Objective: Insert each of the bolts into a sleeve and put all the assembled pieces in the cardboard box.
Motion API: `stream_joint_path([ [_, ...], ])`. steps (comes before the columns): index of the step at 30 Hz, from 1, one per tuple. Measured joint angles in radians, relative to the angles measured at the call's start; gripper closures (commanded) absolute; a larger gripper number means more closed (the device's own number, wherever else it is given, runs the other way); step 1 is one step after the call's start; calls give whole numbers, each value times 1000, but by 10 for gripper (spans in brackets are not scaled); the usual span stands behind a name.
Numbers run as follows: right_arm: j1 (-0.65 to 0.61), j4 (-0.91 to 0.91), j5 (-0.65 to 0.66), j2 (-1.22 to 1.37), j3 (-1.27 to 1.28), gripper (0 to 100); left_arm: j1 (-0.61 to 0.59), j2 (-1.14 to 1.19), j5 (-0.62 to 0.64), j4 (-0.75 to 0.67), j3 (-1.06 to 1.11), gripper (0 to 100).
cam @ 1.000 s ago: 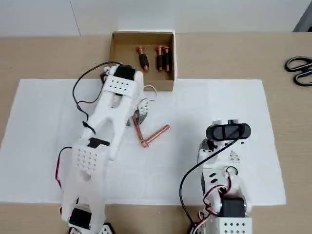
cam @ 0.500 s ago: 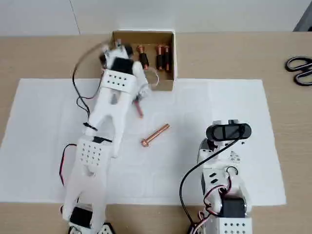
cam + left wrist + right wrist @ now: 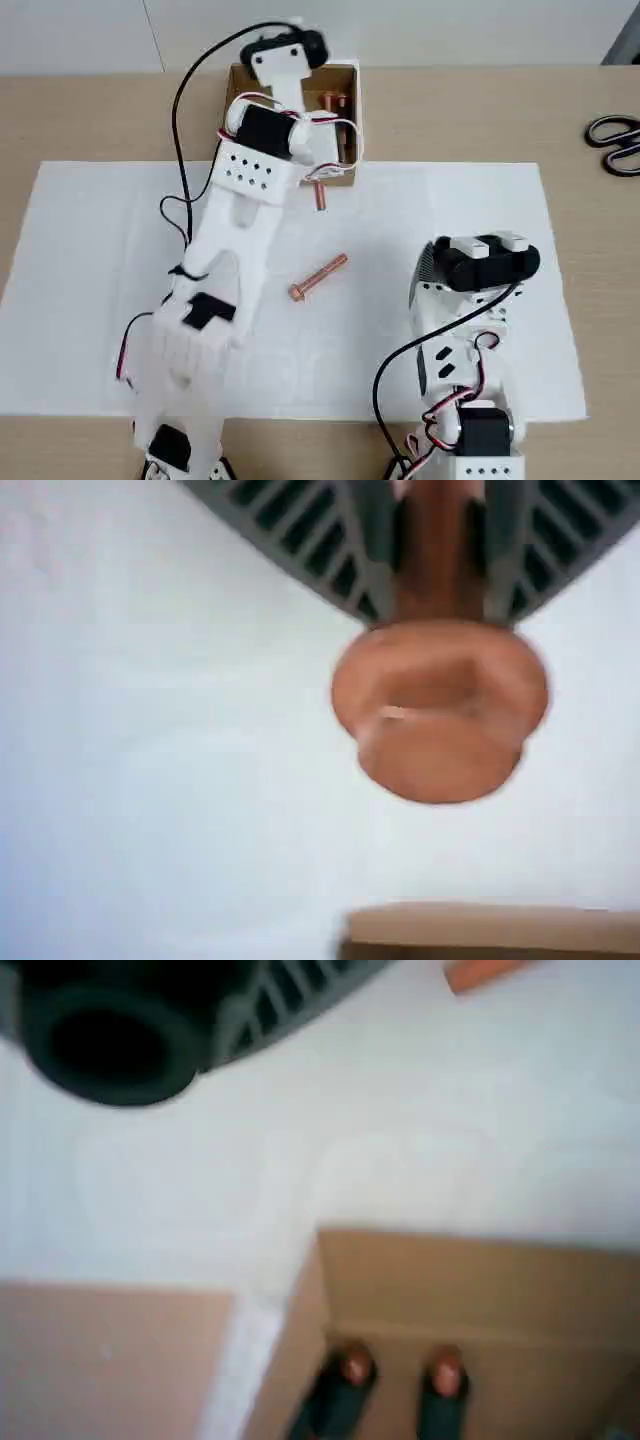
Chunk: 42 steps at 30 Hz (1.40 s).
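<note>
My left gripper hangs at the front wall of the cardboard box, shut on a copper bolt. In the left wrist view the bolt's head points down out of the grey jaws over the white paper, with the box edge just beyond. A second copper bolt lies loose on the paper mid-table. My right gripper is to the right of it, shut on a black sleeve. Assembled pieces lie in the box, partly hidden by the left arm in the high view.
A large white paper sheet covers the table's middle. Scissors lie at the far right edge on bare wood. The left arm's body and cables stretch diagonally from the near edge to the box.
The left arm picked one bolt off the paper and carried it up to the box's front wall. The right arm's wrist tilted up and shifted slightly right.
</note>
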Motion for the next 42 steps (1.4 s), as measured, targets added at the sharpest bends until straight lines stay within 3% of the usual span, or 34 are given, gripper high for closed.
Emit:
stream_joint_path([
  [9,-192,-158,28,-2,44,993,97,-451,-14,-3,419,994],
  [14,-244,-311,164,0,138,994,78,-683,-12,-84,574,994],
  [18,-239,-416,190,0,138,994,41,-822,-12,-203,713,994],
  [24,-244,-502,192,0,138,994,40,-957,-83,-483,993,994],
  [35,-241,-554,192,0,138,994,48,-1292,-201,-1214,1560,994],
  [42,-244,-535,192,0,138,994,245,-1481,-420,-1465,1860,994],
])
